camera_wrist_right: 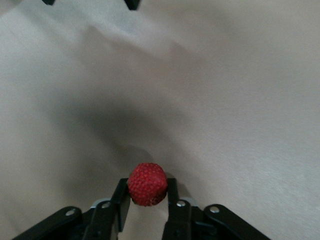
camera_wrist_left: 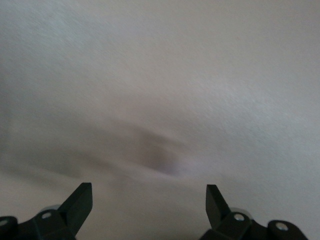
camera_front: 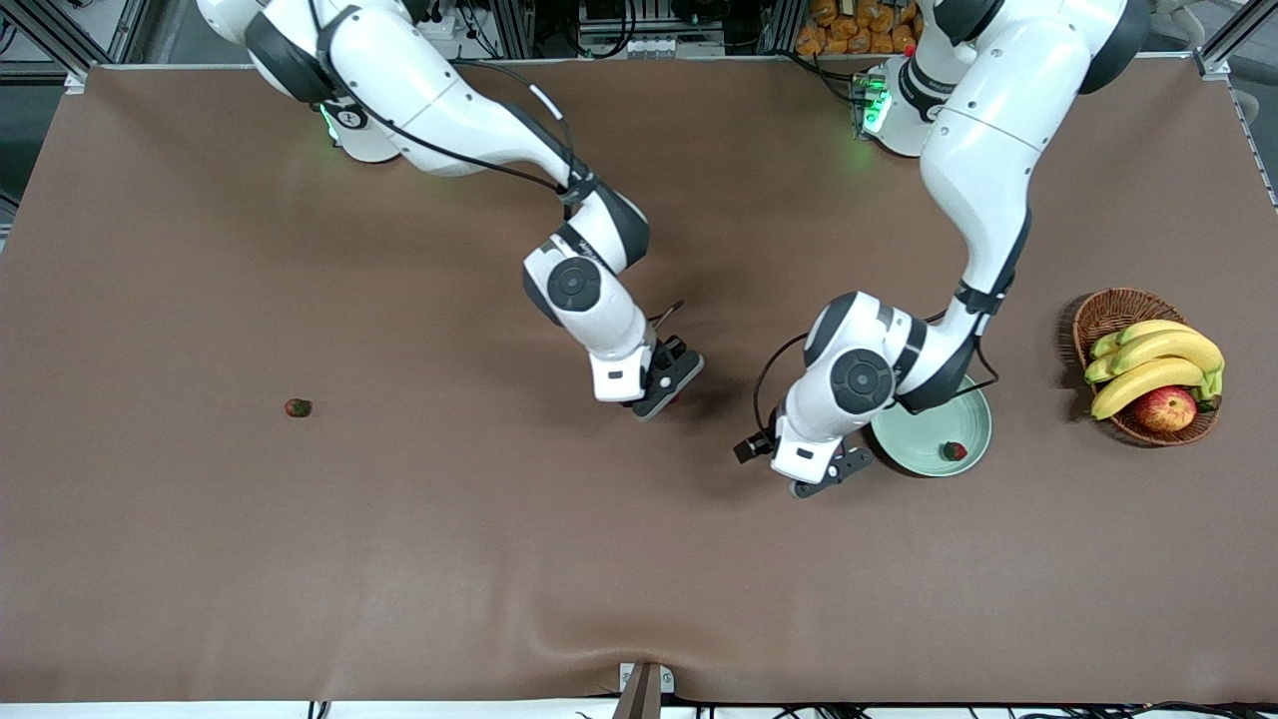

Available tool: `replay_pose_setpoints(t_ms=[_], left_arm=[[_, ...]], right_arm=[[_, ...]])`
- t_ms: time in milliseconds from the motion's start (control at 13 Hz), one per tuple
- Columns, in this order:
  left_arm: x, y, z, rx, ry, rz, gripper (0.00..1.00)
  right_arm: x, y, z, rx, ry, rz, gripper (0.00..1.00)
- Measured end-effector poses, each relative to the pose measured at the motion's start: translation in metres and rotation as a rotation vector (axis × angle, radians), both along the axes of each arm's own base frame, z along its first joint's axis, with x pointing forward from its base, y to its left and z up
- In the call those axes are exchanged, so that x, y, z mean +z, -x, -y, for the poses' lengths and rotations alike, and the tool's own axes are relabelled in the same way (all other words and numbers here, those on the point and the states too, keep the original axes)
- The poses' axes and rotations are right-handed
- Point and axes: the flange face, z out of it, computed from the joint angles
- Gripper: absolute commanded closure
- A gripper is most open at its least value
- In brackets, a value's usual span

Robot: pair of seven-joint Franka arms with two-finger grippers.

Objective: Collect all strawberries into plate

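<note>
- Right wrist view: the right gripper (camera_wrist_right: 147, 200) has its fingers (camera_wrist_right: 120, 202) closed on a strawberry (camera_wrist_right: 147, 184), which sits low centre of the frame, pinched across its widest part with bare cloth below it.
- Front view, centre of frame: we see the same gripper (camera_front: 661, 384) over the brown table (camera_front: 399, 549); only a sliver of red shows at its tips.
- Front view, right of centre: the plate (camera_front: 973, 431) lies beside the basket (camera_front: 1103, 312) of bananas (camera_front: 1158, 364) and an apple (camera_front: 1165, 408). A second strawberry (camera_front: 955, 450) already lies in it, near the lower rim.
- Front view, left of centre: a third strawberry (camera_front: 298, 407) lies alone on the cloth, well apart from everything else.
- Left gripper (camera_front: 821, 477): over the cloth just beside the plate's left edge. The left wrist view shows its fingers (camera_wrist_left: 80, 202) spread wide, holding nothing; this arm is moving.
- Handling, our judgement: the berries look very light and soft, so a hard squeeze would probably bruise them. The seeded skin should give some grip.
- Grasp site, our judgement: across the broad middle, as the right gripper holds now; the narrow tip would likely slip out, and the leafy cap could tear.
- For the lone berry we would close gently and low to the cloth, since it may roll.
</note>
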Motion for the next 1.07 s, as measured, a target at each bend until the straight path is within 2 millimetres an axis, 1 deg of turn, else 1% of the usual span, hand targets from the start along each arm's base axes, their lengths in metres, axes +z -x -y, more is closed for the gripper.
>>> replay_pose_setpoints(t_ms=[77, 230, 383, 460, 537, 613, 767, 843, 920, 997, 1073], left_arm=[[-0.001, 0.003, 0.007, 0.010, 0.003, 0.002, 0.00], [0.000, 0.008, 0.022, 0.040, 0.010, 0.007, 0.00], [0.000, 0.014, 0.035, 0.058, 0.012, 0.006, 0.00], [-0.001, 0.017, 0.040, 0.062, 0.014, 0.006, 0.00], [-0.002, 0.019, 0.047, 0.074, 0.019, 0.010, 0.00], [-0.002, 0.023, 0.056, 0.090, 0.027, 0.015, 0.00], [-0.004, 0.031, 0.080, 0.123, 0.043, 0.021, 0.00], [-0.005, 0.035, 0.095, 0.135, 0.052, 0.023, 0.01], [-0.007, 0.041, 0.112, 0.141, 0.060, 0.024, 0.08], [-0.011, 0.046, 0.125, 0.142, 0.065, 0.023, 0.17], [-0.015, 0.050, 0.135, 0.147, 0.069, 0.022, 0.25]], right_arm=[[0.000, -0.005, 0.003, -0.007, 0.003, 0.008, 0.00], [0.008, -0.024, 0.017, -0.033, 0.009, 0.037, 0.00], [0.029, -0.050, 0.042, -0.073, 0.026, 0.082, 0.00], [0.045, -0.066, 0.061, -0.100, 0.040, 0.105, 0.00], [0.062, -0.082, 0.087, -0.137, 0.052, 0.116, 0.00], [0.077, -0.098, 0.117, -0.180, 0.062, 0.116, 0.00], [0.102, -0.131, 0.194, -0.267, 0.096, 0.079, 0.00], [0.110, -0.142, 0.233, -0.290, 0.121, 0.050, 0.00], [0.113, -0.149, 0.269, -0.306, 0.145, 0.016, 0.00], [0.114, -0.154, 0.303, -0.327, 0.162, -0.011, 0.00], [0.109, -0.156, 0.336, -0.350, 0.174, -0.032, 0.00]])
